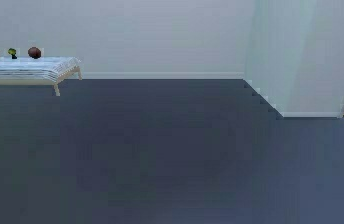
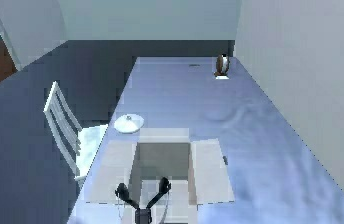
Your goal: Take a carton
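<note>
An open cardboard carton [image 2: 166,162] with its flaps spread stands on the near end of a long pale blue-grey table [image 2: 250,120] in the arm side view. The gripper [image 2: 143,190] shows at that view's bottom edge as a dark body with two thin fingers, right at the carton's near rim. The carton lies behind the fingers on the tabletop, and the gripper holds nothing.
A white dish [image 2: 128,123] lies left of the carton and a small dark upright object [image 2: 222,65] stands at the table's far end. A white chair [image 2: 65,125] stands at the table's left side. In the forward view, dark floor runs to a bed bearing small round things, and a wall corner [image 1: 300,60] juts out at the right.
</note>
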